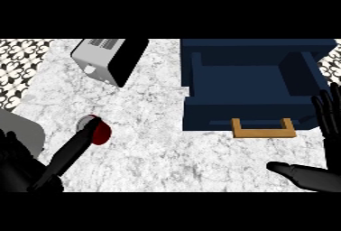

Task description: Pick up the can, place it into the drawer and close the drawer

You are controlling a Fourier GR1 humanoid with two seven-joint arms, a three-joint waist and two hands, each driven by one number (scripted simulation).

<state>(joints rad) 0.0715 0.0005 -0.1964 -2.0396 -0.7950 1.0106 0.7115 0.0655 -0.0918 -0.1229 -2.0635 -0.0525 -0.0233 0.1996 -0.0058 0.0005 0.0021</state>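
Note:
A red can (100, 133) with a grey top stands upright on the marble counter at the lower left. My left hand (19, 168) is at the lower left corner, and one straight finger (70, 151) reaches up to touch the can's near side. Nothing is curled round the can. The navy drawer (250, 110) stands open at the upper right, its wooden handle (263, 129) facing me and its inside dark with nothing showing in it. My right hand (318, 179) is open at the right edge, fingers up beside the drawer's front corner and thumb pointing left.
A grey and black toaster (106, 58) sits at the back, left of the drawer. Patterned tiles (20, 58) border the counter's far left edge. Bare marble (173, 153) spreads between the can and the drawer front.

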